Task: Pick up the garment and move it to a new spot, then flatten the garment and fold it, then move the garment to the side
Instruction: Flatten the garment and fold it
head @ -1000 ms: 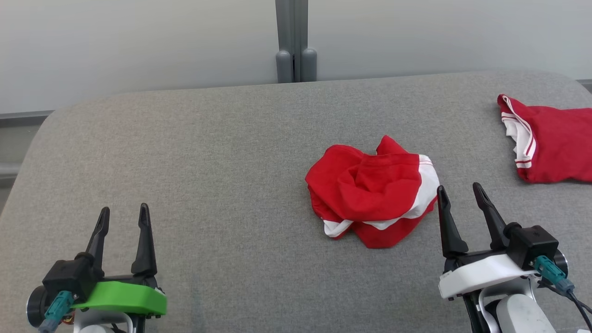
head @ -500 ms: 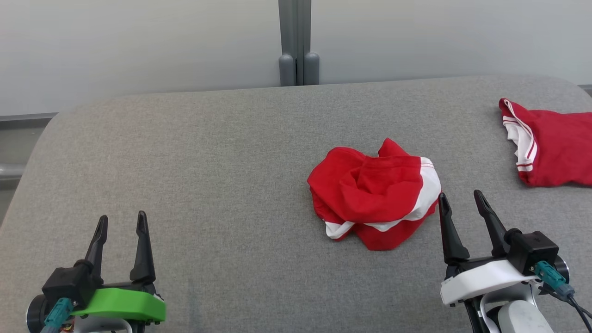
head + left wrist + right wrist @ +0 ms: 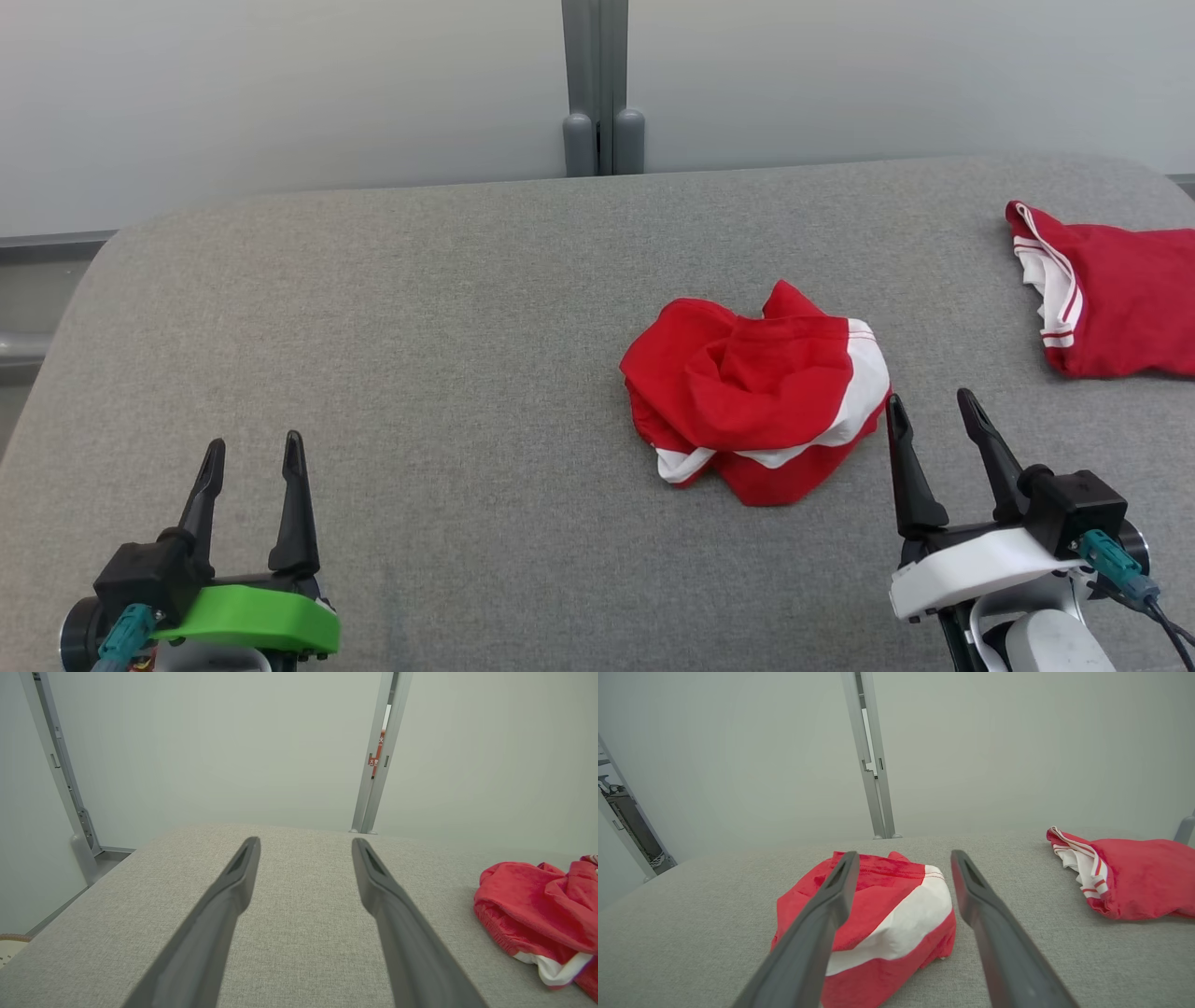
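**Findings.** The garment point(image 3: 752, 392), red with a white band, lies crumpled in a heap right of centre on the grey worktop point(image 3: 420, 308), untouched. The right gripper point(image 3: 929, 399) stands wide and empty, its tips just beside the heap's near-right edge. The left gripper point(image 3: 255, 441) is also wide and empty at the near left, well apart from the cloth. A second red garment point(image 3: 1116, 299) lies at the far right.

**Assessment.** The pick-up has not begun.

**Recommendation.** Carry the right gripper over the heap and straddle a raised fold or the white band. Press the tips into the cloth before closing. A shallow bite on one loose layer would likely slip.
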